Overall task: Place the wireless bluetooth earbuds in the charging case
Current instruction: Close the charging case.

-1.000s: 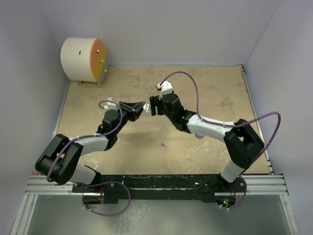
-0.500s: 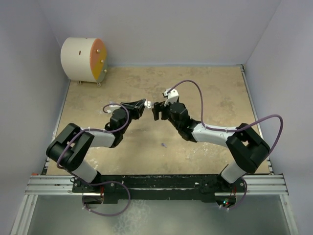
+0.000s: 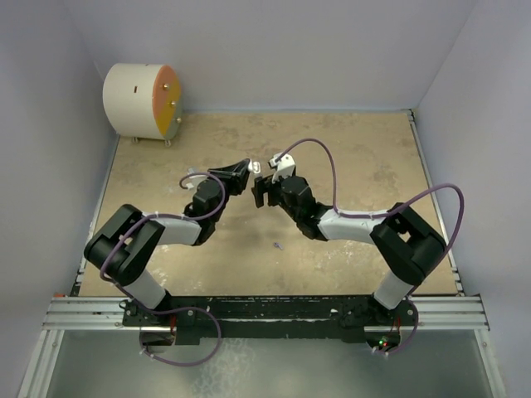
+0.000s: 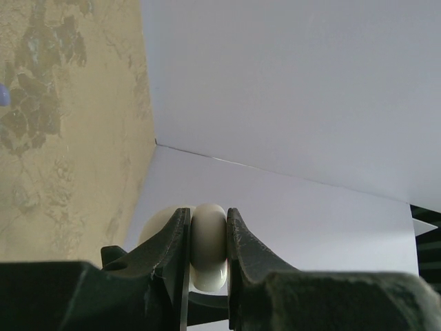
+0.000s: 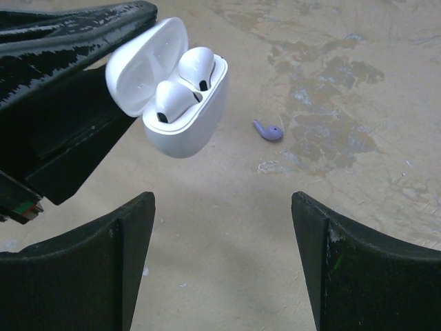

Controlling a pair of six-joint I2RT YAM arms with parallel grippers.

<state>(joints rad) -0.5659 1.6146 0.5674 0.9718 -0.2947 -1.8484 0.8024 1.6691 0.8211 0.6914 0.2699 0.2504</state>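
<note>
Left tool (image 4: 207, 224) clamps the open case (image 5: 185, 114), two buds (image 5: 196, 69) seated, just ahead of the right tool (image 5: 222, 207), whose jaws stand apart, empty. Best nudge the lid (image 5: 141, 62) shut gently.

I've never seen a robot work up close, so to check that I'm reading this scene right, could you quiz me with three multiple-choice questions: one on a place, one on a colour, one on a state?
1. Where is the white charging case?
A. Lying on the table
B. Held in the left gripper
C. Out of sight

2. What colour is the loose earbud on the table?
A. White
B. Black
C. Purple

3. How is the case's lid?
A. Open
B. Shut
C. Missing

Answers: 1 B, the left wrist view shows the jaws clamped on it. 2 C, it lies lilac against the tan surface. 3 A, two white earbuds show inside.
</note>
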